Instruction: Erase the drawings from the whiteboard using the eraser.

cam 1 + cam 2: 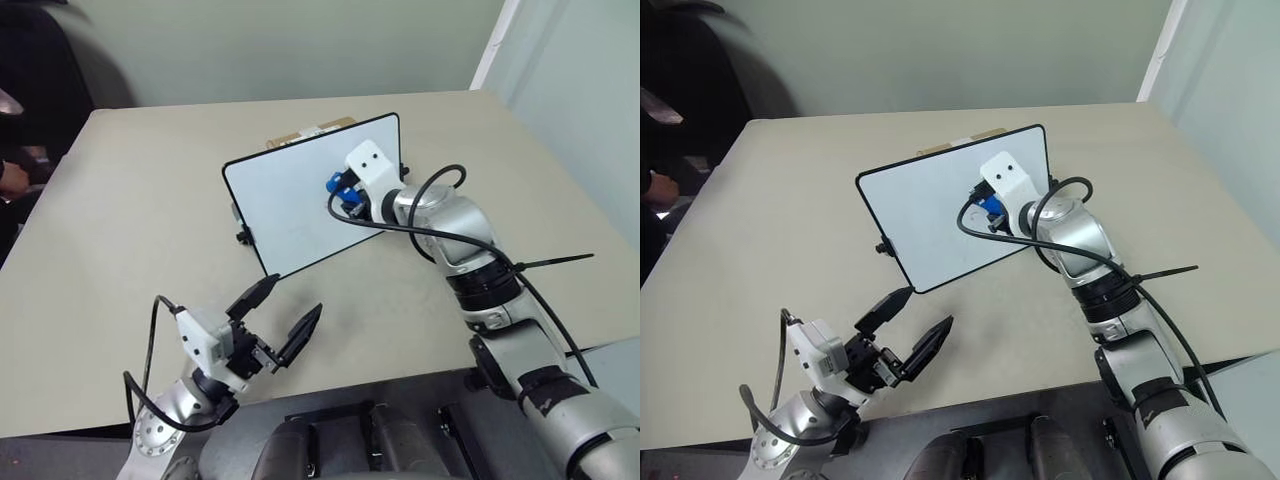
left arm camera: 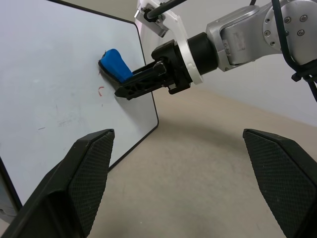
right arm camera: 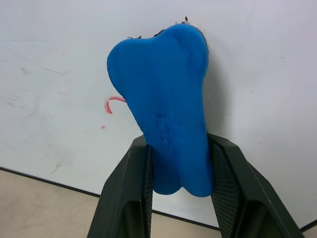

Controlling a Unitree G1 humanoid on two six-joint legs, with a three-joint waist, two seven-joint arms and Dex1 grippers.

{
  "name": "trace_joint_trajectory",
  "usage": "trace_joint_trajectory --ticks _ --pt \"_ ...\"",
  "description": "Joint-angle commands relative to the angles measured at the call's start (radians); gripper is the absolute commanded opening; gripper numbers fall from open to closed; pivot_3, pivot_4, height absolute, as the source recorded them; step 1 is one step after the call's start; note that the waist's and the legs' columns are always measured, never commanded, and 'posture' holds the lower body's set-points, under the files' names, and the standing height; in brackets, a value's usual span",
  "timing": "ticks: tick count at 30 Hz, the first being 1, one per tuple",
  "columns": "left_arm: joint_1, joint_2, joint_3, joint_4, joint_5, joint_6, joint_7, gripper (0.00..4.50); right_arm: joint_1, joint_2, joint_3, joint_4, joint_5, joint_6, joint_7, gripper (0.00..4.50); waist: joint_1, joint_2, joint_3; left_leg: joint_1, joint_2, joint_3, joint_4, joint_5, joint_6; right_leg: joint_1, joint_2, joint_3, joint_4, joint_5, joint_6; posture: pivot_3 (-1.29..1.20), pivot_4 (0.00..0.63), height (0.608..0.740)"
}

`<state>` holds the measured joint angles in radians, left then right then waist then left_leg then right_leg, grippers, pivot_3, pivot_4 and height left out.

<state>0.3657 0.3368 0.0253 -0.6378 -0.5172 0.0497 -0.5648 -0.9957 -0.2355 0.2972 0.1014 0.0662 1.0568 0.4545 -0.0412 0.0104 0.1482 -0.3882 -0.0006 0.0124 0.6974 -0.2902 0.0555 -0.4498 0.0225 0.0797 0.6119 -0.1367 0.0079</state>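
The whiteboard (image 1: pixel 285 205) stands tilted on the table, leaning back toward its far side. My right gripper (image 1: pixel 341 191) is shut on the blue eraser (image 3: pixel 168 99) and presses its tip against the right part of the board's face. A small remnant of the red drawings (image 3: pixel 113 102) lies just beside the eraser, also seen as a short red arc (image 2: pixel 100 90) in the left wrist view. Faint grey smudges mark the board around it. My left gripper (image 1: pixel 294 297) hangs open near the table's front edge, just before the board's lower corner, with nothing in it.
A brown cardboard box (image 1: pixel 310 132) props the board from behind. The beige table (image 1: pixel 140 210) ends close behind the box and to the right. A person's hand (image 1: pixel 12 175) rests at the far left edge. A black cable (image 1: pixel 440 235) loops off my right wrist.
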Motion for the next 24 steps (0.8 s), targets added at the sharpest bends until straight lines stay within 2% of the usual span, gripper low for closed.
trace_joint_trajectory --ticks 1,5,10,19,24 --pt "0.008 0.005 0.006 -0.045 -0.006 -0.014 -0.003 4.50 0.010 0.013 0.014 -0.069 0.014 0.005 0.018 1.57 0.000 0.000 0.000 0.000 0.000 0.000 0.000 0.000 0.000 0.000 0.000 0.000 0.000 0.000 0.000 0.00 0.150 0.740" --pt "0.011 0.010 0.010 -0.049 -0.011 -0.010 -0.004 4.50 0.028 -0.005 0.024 -0.112 0.020 0.010 0.037 1.57 0.000 0.000 0.000 0.000 0.000 0.000 0.000 -0.002 -0.001 0.000 0.000 0.000 -0.001 -0.001 0.001 0.00 0.150 0.740" --pt "0.004 0.014 0.008 -0.048 -0.015 -0.002 -0.004 4.50 0.028 0.009 -0.073 -0.141 0.110 0.140 0.065 1.57 0.004 0.000 0.000 -0.001 0.000 0.000 0.000 -0.002 -0.002 -0.001 0.000 0.000 -0.001 -0.003 0.003 0.00 0.150 0.740" --pt "-0.012 0.010 -0.002 -0.035 -0.011 -0.005 -0.003 4.50 -0.013 0.052 -0.156 0.003 0.132 0.206 0.004 1.57 0.008 0.000 0.000 -0.001 0.000 0.000 0.000 -0.003 -0.005 0.000 0.000 0.000 -0.002 -0.006 0.003 0.00 0.150 0.740" --pt "-0.007 0.007 -0.004 -0.039 -0.006 -0.008 0.002 4.50 -0.047 0.057 -0.177 0.064 0.142 0.236 -0.009 1.57 0.008 0.000 0.000 -0.001 0.000 0.000 0.000 -0.006 0.001 -0.001 0.000 0.000 0.000 -0.005 0.002 0.00 0.150 0.740"
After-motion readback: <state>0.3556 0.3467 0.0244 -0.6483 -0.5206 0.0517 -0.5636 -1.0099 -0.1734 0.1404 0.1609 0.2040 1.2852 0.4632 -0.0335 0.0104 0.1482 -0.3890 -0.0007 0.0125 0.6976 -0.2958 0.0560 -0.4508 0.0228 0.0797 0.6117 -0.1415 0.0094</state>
